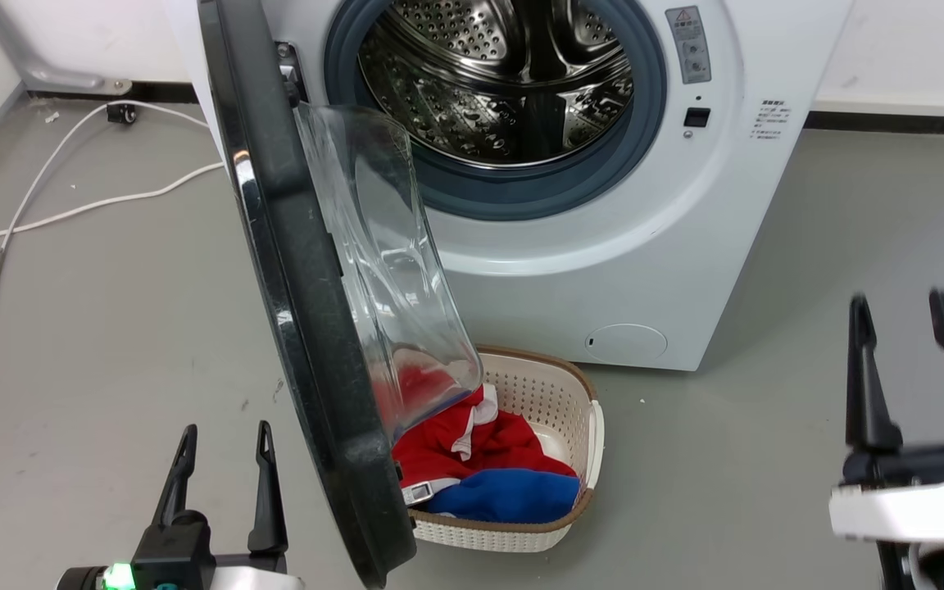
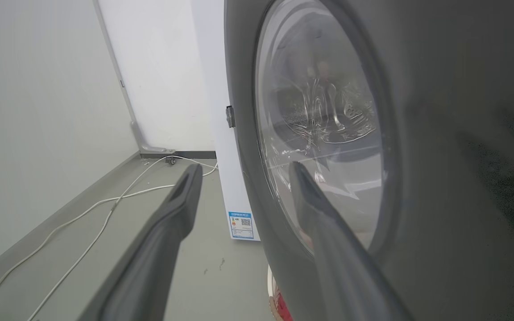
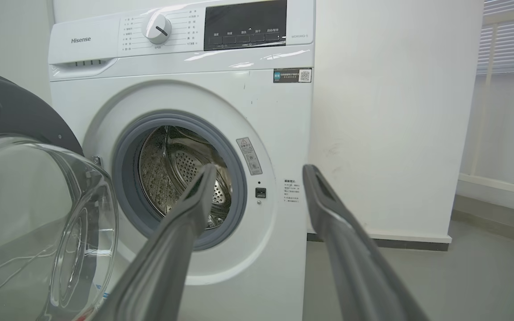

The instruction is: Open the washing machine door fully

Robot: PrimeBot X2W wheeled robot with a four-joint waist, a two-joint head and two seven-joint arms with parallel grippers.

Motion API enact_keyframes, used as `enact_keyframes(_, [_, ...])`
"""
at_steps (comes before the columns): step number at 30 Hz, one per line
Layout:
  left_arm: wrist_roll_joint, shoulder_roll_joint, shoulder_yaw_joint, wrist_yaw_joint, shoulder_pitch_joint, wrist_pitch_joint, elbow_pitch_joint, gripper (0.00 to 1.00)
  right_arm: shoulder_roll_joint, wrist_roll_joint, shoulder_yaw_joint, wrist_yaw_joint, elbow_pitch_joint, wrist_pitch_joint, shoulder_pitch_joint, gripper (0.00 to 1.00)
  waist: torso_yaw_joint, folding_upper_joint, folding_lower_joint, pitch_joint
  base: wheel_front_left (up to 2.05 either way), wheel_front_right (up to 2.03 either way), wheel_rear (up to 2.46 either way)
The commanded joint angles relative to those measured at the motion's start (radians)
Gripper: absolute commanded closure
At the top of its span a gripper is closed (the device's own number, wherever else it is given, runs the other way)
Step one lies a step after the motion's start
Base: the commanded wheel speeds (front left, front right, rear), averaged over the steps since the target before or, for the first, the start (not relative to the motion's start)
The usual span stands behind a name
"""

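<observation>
The white washing machine (image 1: 652, 270) stands ahead, its steel drum mouth bare. Its glossy black door (image 1: 292, 279) with the bulging clear glass bowl (image 1: 390, 279) is swung out on the left-side hinge, edge-on to me, roughly square to the machine front. My left gripper (image 1: 226, 434) is open at the lower left, just left of the door's outer face, holding nothing. In the left wrist view the door (image 2: 440, 133) is close beside the right finger (image 2: 324, 223). My right gripper (image 1: 902, 307) is open at the lower right, well clear of the machine (image 3: 239, 111) and door (image 3: 20, 187).
A white laundry basket (image 1: 554, 401) with red and blue clothes sits on the floor under the door's lower edge, before the machine. White cables (image 1: 70, 205) trail over the grey floor at the left. A wall runs along the left side (image 2: 38, 111).
</observation>
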Motion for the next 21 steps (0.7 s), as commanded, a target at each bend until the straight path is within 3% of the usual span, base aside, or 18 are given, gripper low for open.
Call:
enact_keyframes(1, [0.006,0.005,0.001,-0.004,0.009,-0.003,0.000,0.00,0.013,-0.011,-0.012,0.000,0.002,-0.002,0.028,0.00,-0.003,0.0000,0.0002,-0.005,0.00,0.00,0.00])
enact_keyframes(11, [0.011,0.006,-0.008,-0.014,0.019,-0.003,0.004,0.00,0.044,-0.119,-0.056,0.000,0.013,-0.002,0.178,0.00,-0.003,0.0000,0.0002,-0.016,0.00,0.00,0.00])
enact_keyframes(21, [0.003,0.005,-0.011,-0.025,0.029,-0.003,0.004,0.00,0.045,-0.026,-0.045,0.000,0.055,-0.002,0.265,0.00,-0.013,0.0000,0.0002,-0.020,0.00,0.00,0.00])
